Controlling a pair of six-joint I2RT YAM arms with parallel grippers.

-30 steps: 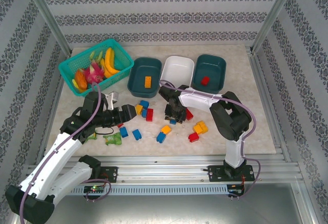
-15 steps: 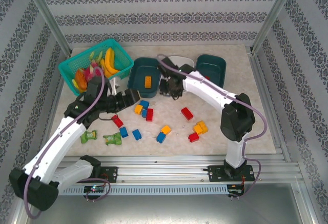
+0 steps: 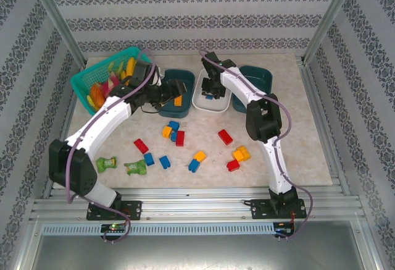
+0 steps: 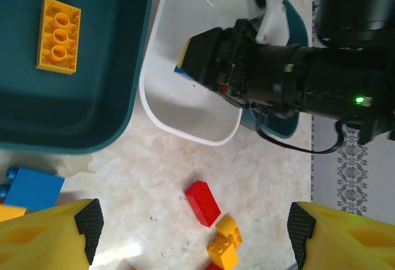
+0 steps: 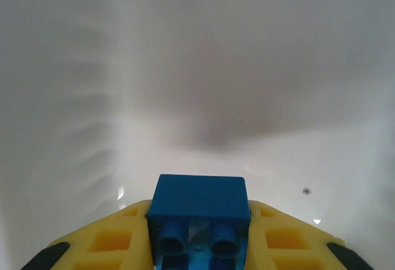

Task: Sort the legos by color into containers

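From above, three tubs stand in a row at 12 o'clock on the table point(image 3: 296, 134): the left teal tub point(image 3: 182, 75), the white tub point(image 3: 213, 105) and the right teal tub point(image 3: 262, 78). A basket point(image 3: 83, 84) of toy fruit sits at 10 o'clock. The left gripper point(image 3: 180, 89) hangs over the left teal tub, high above a yellow brick point(image 3: 178, 101) lying inside it. The right gripper point(image 3: 212, 92) is down in the white tub. Loose bricks point(image 3: 179, 138) in red, blue and yellow lie scattered at the centre and toward 5 o'clock. Two green packets point(image 3: 135, 168) lie at 7 o'clock.

In the left wrist view, the left gripper point(image 4: 194, 223) has its jaws wide apart with nothing between them. The yellow brick point(image 4: 58, 34) lies flat in the teal tub at 10 o'clock. The right gripper point(image 4: 185, 57) dips into the white tub point(image 4: 191, 118) at 12 o'clock. A red brick point(image 4: 202, 202) lies on the table at 6 o'clock.

In the right wrist view, the right gripper point(image 5: 199, 245) is clamped on a blue brick point(image 5: 199, 205), studs toward the camera, above the white tub's floor point(image 5: 216, 66).
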